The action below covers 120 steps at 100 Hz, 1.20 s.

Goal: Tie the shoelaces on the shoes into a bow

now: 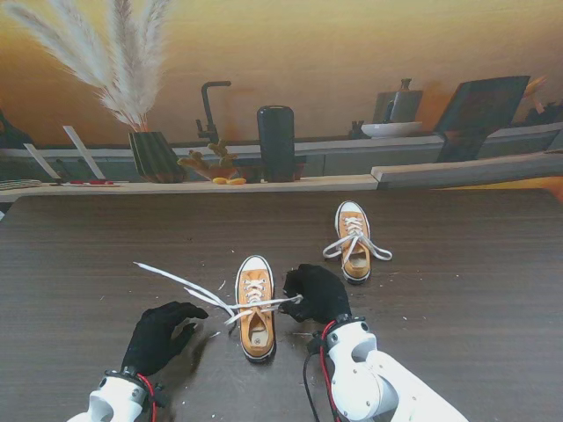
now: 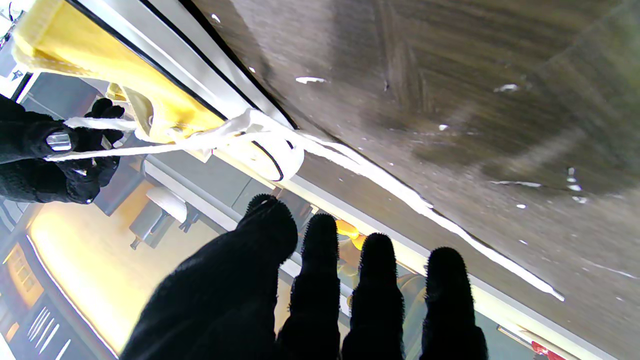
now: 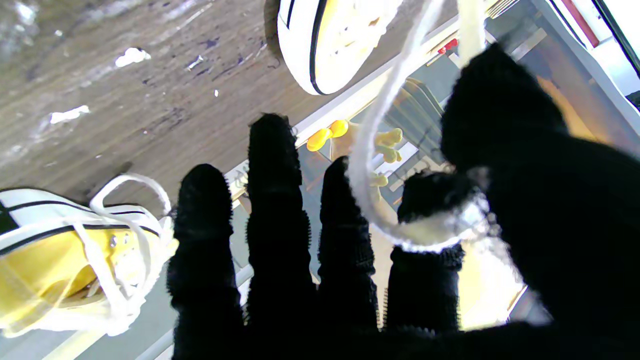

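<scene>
Dark wood-grain table (image 1: 457,290), scattered with small white flecks; behind it a ledge with a striped vase of pampas grass (image 1: 154,154), a black cylinder (image 1: 275,142) and a faucet (image 1: 209,105).

Stand view: near shoe (image 1: 256,308), orange with white toe cap, sits between the two hands, toe pointing away from me. Second shoe (image 1: 354,239) is farther from me and to the right, well apart, its laces in loose loops. Right hand (image 1: 315,293) is just right of the near shoe, thumb and forefinger pinched on a white lace (image 1: 268,304) that runs across the shoe's tongue. Another lace end (image 1: 180,281) trails left and away from me across the table. Left hand (image 1: 163,334) is left of the shoe, fingers loosely spread, holding nothing, not touching the shoe.

Left wrist view: left hand (image 2: 320,290) fingers extended and apart, nothing between them. Near shoe (image 2: 165,107) seen side-on, laces bunched at its rim; one lace (image 2: 400,192) lies along the table. Right hand (image 2: 55,155) shows beyond the shoe, gripping the lace strands pulled off it.

Right wrist view: right hand (image 3: 350,260) has the lace (image 3: 372,165) looped around the forefinger and pressed by the thumb; other three fingers straight. Near shoe toe cap (image 3: 325,40) and second shoe (image 3: 70,250) both visible on the table.
</scene>
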Tool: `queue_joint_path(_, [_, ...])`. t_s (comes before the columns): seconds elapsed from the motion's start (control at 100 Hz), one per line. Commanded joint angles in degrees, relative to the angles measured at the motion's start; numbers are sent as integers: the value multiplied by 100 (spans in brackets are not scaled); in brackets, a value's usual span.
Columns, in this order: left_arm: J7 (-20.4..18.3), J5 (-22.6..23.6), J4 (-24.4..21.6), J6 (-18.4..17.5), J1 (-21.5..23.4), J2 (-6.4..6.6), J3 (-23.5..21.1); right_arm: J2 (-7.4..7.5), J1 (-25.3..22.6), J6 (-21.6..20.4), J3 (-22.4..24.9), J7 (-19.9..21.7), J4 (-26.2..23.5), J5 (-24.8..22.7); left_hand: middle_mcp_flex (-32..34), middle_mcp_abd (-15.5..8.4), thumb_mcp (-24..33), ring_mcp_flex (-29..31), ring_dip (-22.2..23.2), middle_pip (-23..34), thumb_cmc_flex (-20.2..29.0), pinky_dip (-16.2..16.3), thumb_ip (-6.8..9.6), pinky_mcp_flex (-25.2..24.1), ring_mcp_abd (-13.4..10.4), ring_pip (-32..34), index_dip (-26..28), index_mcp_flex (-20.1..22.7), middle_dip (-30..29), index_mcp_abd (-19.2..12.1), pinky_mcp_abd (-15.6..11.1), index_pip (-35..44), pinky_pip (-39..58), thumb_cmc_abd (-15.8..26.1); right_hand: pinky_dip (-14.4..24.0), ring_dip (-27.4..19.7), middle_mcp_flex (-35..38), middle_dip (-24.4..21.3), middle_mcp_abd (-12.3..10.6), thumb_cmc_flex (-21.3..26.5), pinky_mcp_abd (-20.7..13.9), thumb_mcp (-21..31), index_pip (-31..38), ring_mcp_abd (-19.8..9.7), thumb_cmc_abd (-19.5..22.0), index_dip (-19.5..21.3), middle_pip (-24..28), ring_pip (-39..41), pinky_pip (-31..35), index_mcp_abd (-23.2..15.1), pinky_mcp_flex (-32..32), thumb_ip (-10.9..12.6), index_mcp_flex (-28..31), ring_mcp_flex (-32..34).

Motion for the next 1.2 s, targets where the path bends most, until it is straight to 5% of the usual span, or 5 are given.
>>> queue_joint_path(0.0, [-66,-7,-58,2,32,-4,-5,-33,44,13,-54,-41,53,-85,57,-145,-39,120,164,44,222,-26,-131,-44,-70,56,-44,175,125,-193,-157,31,98,150,-50,-39,145,-16,-121,168,54,410,270,-68,-344,197,131,36,154,61,90,45,172,227])
queue_joint_path(0.39, [-26,10,-71,-12,59,-9,-26,-214,459,244,-481,-1641,785,-983,55,-135,-40,132,168,43,197,-20,-138,-38,-57,62,-41,186,119,-196,-153,38,111,131,-103,82,1278,-42,-251,132,381,969,737,-128,-1272,1193,346,379,549,329,1013,-314,1678,1212])
queue_joint_path(0.65, [-35,-13,-92,2,78,-12,-31,-255,449,349,-481,-1724,814,-952,66,-129,-28,131,170,45,174,-18,-147,-40,-59,65,-44,191,119,-182,-150,30,119,117,-85,164,1622,129,-49,-1403,626,-477,621,136,1563,1283,165,326,584,486,989,1040,1876,1336])
queue_joint_path(0.96, [-58,-17,-97,6,73,-8,-19,-394,305,268,-309,-1997,711,-618,68,-127,-28,138,172,45,176,-19,-155,-38,-50,69,-41,199,120,-182,-144,29,125,120,-179,61,1526,-326,287,-1617,774,-778,-1287,454,3187,-659,-689,-92,425,258,730,1325,1630,1190])
queue_joint_path(1.19, [-51,-13,-97,8,72,-9,-15,-468,179,134,-190,-2172,576,-430,73,-119,-33,140,175,48,185,-19,-161,-37,-60,74,-37,198,121,-176,-148,32,131,126,-388,-124,995,-1074,475,-1183,654,-620,-2011,579,2883,-3617,-1252,-526,256,-204,236,467,-480,766])
